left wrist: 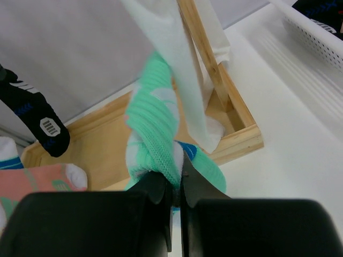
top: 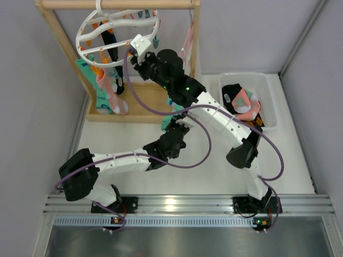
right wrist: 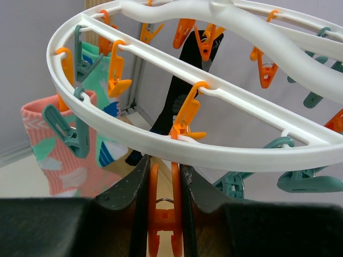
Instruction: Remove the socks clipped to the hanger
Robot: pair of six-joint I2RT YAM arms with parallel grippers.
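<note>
A white table [top: 289,160] sits between grey walls. Seen from above, a wooden rack [top: 61,40] stands at about eleven o'clock and a white bin [top: 270,107] at two o'clock, with a few socks piled inside it.

The hanger [top: 107,32], a white plastic ring with cross bars, hangs by its hook from the rack's top bar and tilts towards the arms. Socks hang clipped under its eight o'clock side: a black sock [top: 110,40], a clipped green sock [top: 88,72] and a pink sock [top: 115,96], whose toe reaches down to the rack's base board.

The right gripper [top: 136,51] is raised to the ring's five o'clock edge. In its wrist view the right gripper [right wrist: 163,176] sits just under the ring [right wrist: 214,152], and its two fingers are clenched on an orange clip [right wrist: 163,214], touching it on both sides. Beyond it, at nine o'clock, the pink sock [right wrist: 53,144] hangs from another orange clip, with the black sock [right wrist: 179,91] at twelve.

The left gripper [top: 174,126] is low, near the rack's base at the middle of the table. In its wrist view the left gripper [left wrist: 177,176] is clamped tight on a green sock [left wrist: 153,128] (ribbed, with white patches). That sock rises towards twelve o'clock behind a long white cloth [left wrist: 177,69], which hides its upper end.
</note>
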